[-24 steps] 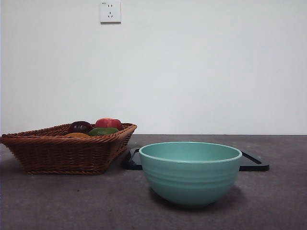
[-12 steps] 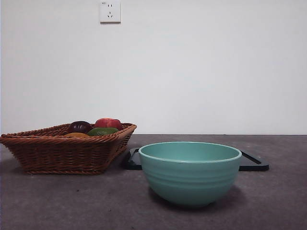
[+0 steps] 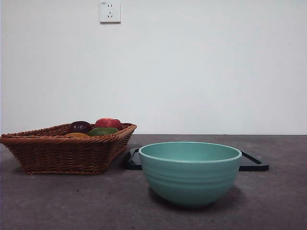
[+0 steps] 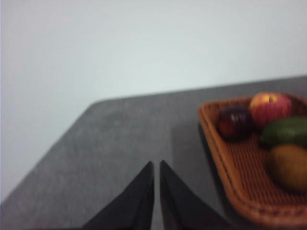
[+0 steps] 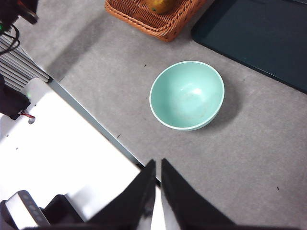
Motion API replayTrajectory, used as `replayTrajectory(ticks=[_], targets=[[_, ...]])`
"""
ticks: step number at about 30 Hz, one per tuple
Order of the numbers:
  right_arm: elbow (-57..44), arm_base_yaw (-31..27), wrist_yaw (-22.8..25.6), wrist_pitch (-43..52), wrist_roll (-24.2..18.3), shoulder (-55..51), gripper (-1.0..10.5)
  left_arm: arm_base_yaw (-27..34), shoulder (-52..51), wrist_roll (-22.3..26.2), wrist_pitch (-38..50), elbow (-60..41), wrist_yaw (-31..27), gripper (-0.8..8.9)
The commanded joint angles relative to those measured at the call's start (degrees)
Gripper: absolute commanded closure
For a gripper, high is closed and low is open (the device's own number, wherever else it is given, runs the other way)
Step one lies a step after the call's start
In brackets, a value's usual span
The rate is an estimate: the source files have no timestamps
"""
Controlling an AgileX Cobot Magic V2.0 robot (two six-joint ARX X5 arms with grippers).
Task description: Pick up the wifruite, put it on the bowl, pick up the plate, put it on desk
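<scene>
The empty teal-green bowl [image 3: 190, 173] [image 5: 187, 95] stands on the dark grey desk [image 3: 67, 201] near the front. Behind it lies a flat black plate [image 3: 254, 164] [image 5: 259, 33]. A brown oval fruit, the wifruite [image 4: 288, 167] [image 3: 76, 135], lies in the wicker basket [image 3: 62, 152] [image 4: 240, 177] with a red apple [image 4: 271, 108], a dark plum [image 4: 234, 122] and a green fruit [image 4: 287, 132]. My left gripper [image 4: 157, 164] hovers shut beside the basket over bare desk. High above the bowl and the desk's near edge, my right gripper [image 5: 158, 161] is shut and holds nothing.
A white wall with a socket [image 3: 110, 11] stands behind the desk. The right wrist view shows the robot's white base [image 5: 62, 158] and cables just off the desk's near edge. A corner of the basket [image 5: 158, 21] lies beside the plate.
</scene>
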Motion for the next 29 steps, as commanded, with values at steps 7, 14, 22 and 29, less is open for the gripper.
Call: replayTrajectory(ticks=[7, 14, 22, 29], targets=[[0.7, 0.39, 0.0, 0.44, -0.63, 0.31, 9.4, 0.15, -0.55, -0.52, -6.47, -1.92, -0.15, 7.95], [0.7, 0.39, -0.02, 0.42, -0.63, 0.31, 9.4, 0.15, -0.52, -1.18, -8.5, -1.9, -0.13, 7.95], [0.7, 0.39, 0.0, 0.42, -0.63, 0.31, 9.4, 0.15, -0.52, -1.16, -8.48, -1.9, -0.13, 7.95], [0.7, 0.39, 0.0, 0.44, -0.63, 0.31, 9.4, 0.15, -0.52, -1.16, -8.48, -1.9, -0.15, 7.95]])
